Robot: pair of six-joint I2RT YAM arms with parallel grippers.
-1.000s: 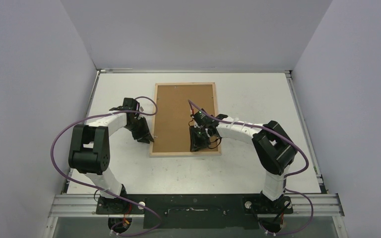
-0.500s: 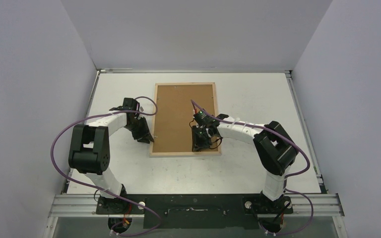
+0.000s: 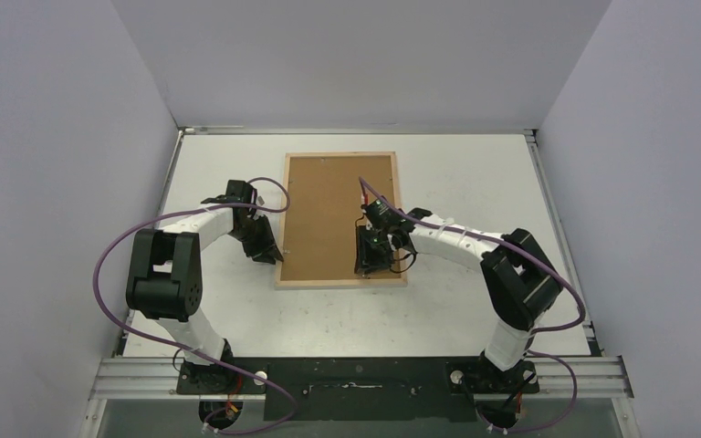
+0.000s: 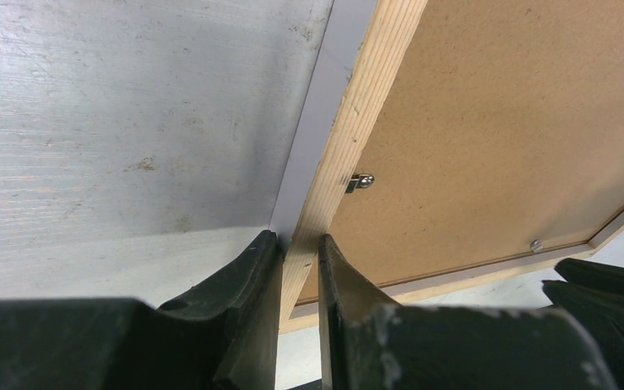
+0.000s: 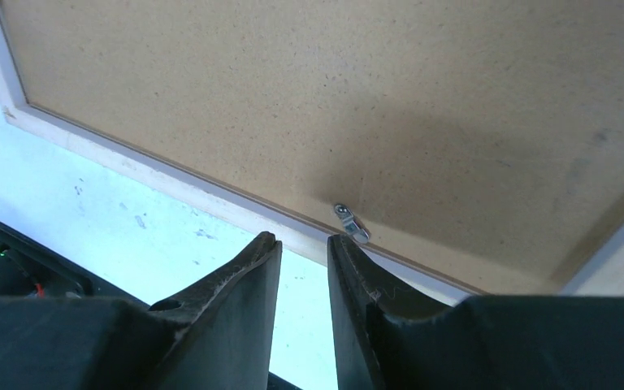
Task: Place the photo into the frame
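Pinching the frame (image 4: 357, 106) by its wood rim with our left gripper (image 4: 297, 240), we hold our right gripper (image 5: 301, 242) a little open and empty beside a small metal clip (image 5: 350, 222).

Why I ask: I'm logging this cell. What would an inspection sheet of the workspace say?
Surface: white table, faint marks.
Job's things: frame lies face down, brown backing seated in it; photo not seen.
Clutter: nothing seen.
Grippers: left gripper clamps the frame's left rim; right gripper hovers over its near right part by a clip, jaws slightly apart, holding nothing.
Cables: purple cables loop off both arms; the right one arcs over the backing.
Surroundings: plain walls on three sides.
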